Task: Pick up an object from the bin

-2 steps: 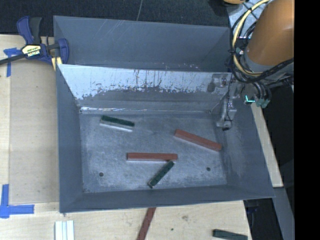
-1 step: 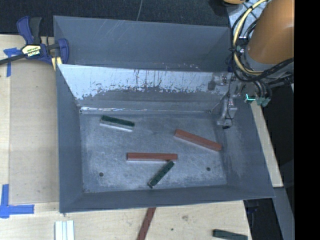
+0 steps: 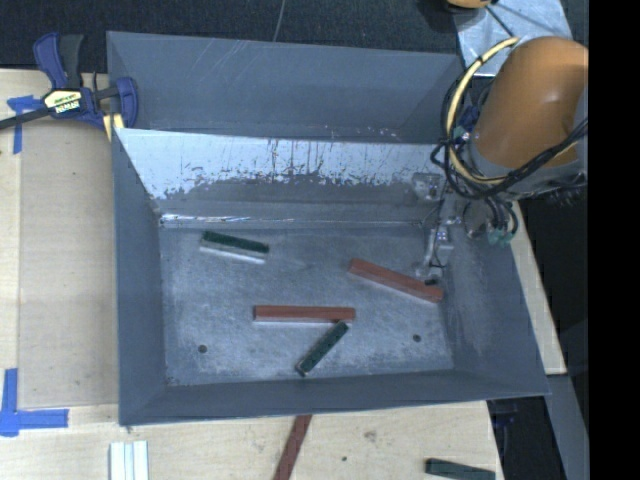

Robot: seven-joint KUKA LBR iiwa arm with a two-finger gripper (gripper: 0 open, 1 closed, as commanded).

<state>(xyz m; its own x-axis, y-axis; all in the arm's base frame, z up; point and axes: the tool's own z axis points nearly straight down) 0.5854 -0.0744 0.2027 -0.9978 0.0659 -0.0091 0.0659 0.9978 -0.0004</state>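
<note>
Bin point(image 3: 300, 400): grey metal, four loose stick-shaped things on its floor, all lying flat and well apart from one another save the front two.

Nearest the front wall: short dark green stick point(image 3: 322, 348), lying on a diagonal, lower end towards the front left, upper end towards the right.

Just behind it: level red-brown bar point(image 3: 303, 314), lying almost straight across the middle of the floor. Its right end sits just beside the upper end of the short dark green stick; contact between them cannot be made out.

Further back, right side of the floor: slanted red-brown bar point(image 3: 394, 279), left end higher in the view, right end lower and close to the right wall. The tool point(image 3: 434, 271) is down inside the bin, directly over that right end. Open or closed: cannot tell. Whether it touches the bar: cannot tell.

Further back, left side: far dark green stick point(image 3: 235, 244), near the foot of the back wall, a pale edge showing along its lower side.

Above the right rim: the arm's orange cover point(image 3: 530, 93), with cables point(image 3: 452, 163) looped around its left side and running down towards the tool.
</note>
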